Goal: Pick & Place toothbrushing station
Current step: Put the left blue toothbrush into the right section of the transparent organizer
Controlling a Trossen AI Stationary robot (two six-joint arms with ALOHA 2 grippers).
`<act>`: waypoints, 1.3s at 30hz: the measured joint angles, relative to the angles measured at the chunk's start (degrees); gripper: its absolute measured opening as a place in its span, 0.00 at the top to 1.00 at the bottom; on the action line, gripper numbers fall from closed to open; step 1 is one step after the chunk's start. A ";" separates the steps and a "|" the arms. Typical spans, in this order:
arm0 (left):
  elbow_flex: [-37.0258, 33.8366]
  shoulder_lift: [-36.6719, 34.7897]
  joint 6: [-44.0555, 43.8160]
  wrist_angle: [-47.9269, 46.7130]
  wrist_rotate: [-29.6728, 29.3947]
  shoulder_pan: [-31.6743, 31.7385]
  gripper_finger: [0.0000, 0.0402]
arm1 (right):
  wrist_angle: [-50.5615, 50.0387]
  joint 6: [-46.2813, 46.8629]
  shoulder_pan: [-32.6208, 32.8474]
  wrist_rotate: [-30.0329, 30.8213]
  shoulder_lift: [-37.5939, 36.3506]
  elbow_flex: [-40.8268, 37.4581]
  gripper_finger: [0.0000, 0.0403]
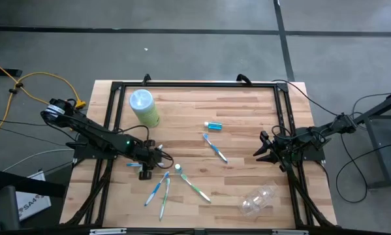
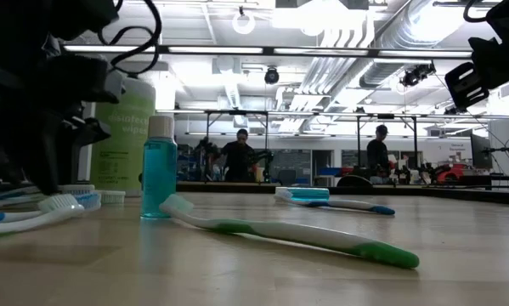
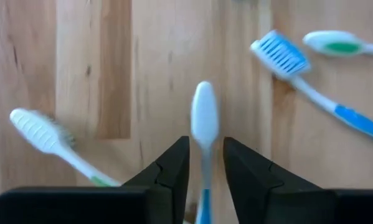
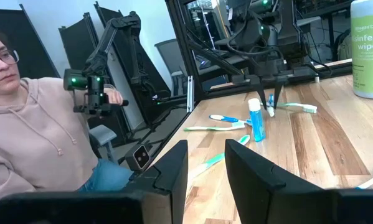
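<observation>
A blue-and-white toothbrush [image 3: 204, 134] stands with its head clear of the left gripper [image 1: 164, 158] and its handle between the two fingers [image 3: 167, 174]; in the left wrist view the fingers sit close on either side of the handle, narrowly parted, but whether they actually press on it cannot be told; the left gripper hangs low over the bench [image 1: 234, 104], left of centre. Just beside it lie a white-headed green toothbrush [image 3: 55, 140] and a blue-bristled toothbrush [image 3: 311, 81]; in the high view several more brushes fan out toward the front edge, among them a long green-and-white toothbrush [image 1: 194, 186]. A further blue toothbrush [image 1: 215, 148] lies alone near the bench centre; the small blue tube [image 1: 213, 125] lies just beyond it, apart from it. The clear plastic cup [image 1: 258, 199] lies on its side near the front right corner, well apart from the brushes. A pale-green canister [image 1: 144, 108] with a light-blue lid stands toward the back left.

The right gripper [image 1: 265, 151] hangs at the right edge of the bench, above the surface, away from every item; its fingers [image 4: 167, 171] stand partly open with nothing between them. In the right wrist view a person [image 4: 30, 124] in a pale hooded top sits beside the bench.
</observation>
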 joint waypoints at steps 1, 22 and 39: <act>0.16 0.00 0.01 -0.02 0.08 0.00 0.78 | 0.00 0.00 0.00 0.01 0.01 -0.01 0.76; 0.20 0.13 0.01 -3.33 -0.01 0.00 0.80 | 0.00 0.00 0.00 0.00 0.00 0.00 0.76; 0.18 0.15 -0.02 -3.68 0.99 0.00 0.98 | 0.00 0.00 0.01 0.01 0.01 0.01 0.76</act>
